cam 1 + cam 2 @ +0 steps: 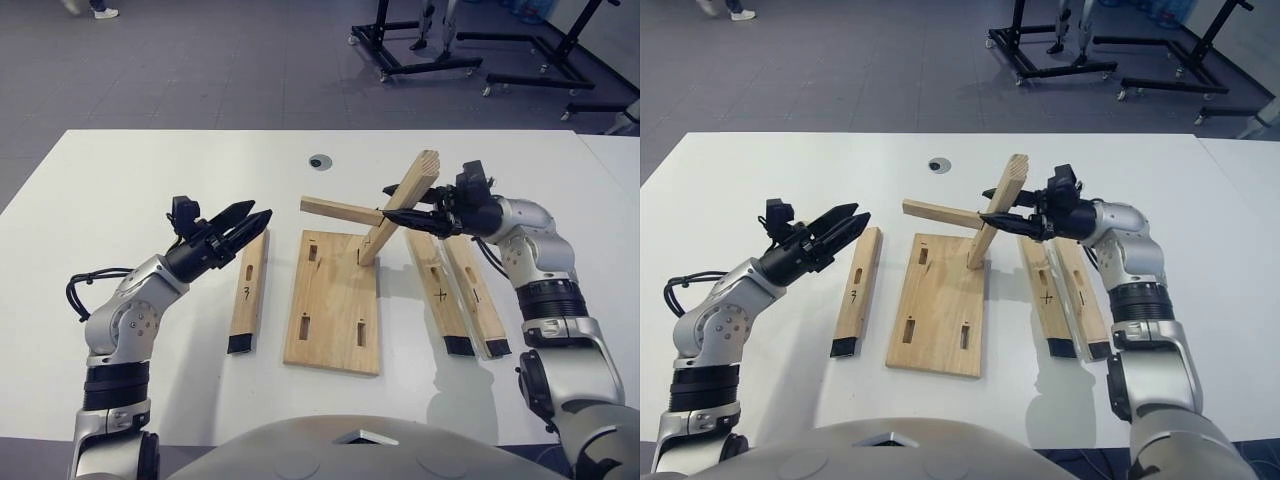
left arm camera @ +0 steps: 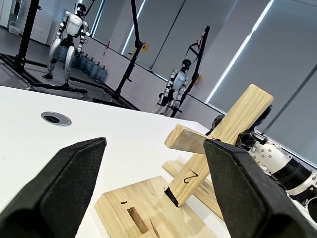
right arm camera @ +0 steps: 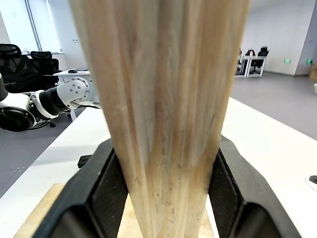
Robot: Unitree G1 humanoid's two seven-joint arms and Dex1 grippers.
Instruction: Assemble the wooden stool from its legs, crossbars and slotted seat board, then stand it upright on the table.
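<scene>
Head camera: my right gripper point(image 1: 388, 202) pinches a tilted leg point(image 1: 412, 190), whose dark foot meets the seat board point(image 1: 330, 330) below the fingertips. A crossbar point(image 1: 335, 209) juts from that leg, away from the gripper. My left gripper point(image 1: 261, 209) hangs spread above a loose leg point(image 1: 247, 295). Left wrist: I see the fingers point(image 2: 59, 188) wide apart, the tilted leg beyond them. Right wrist: both pads point(image 3: 99, 193) press the tilted leg's sides.

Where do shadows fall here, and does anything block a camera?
Left eye view: soft shadows hug the seat board on its right edge and lie beneath the right arm. Right wrist view: the gripped leg blocks the middle. Left wrist view: bright window strips behind.
</scene>
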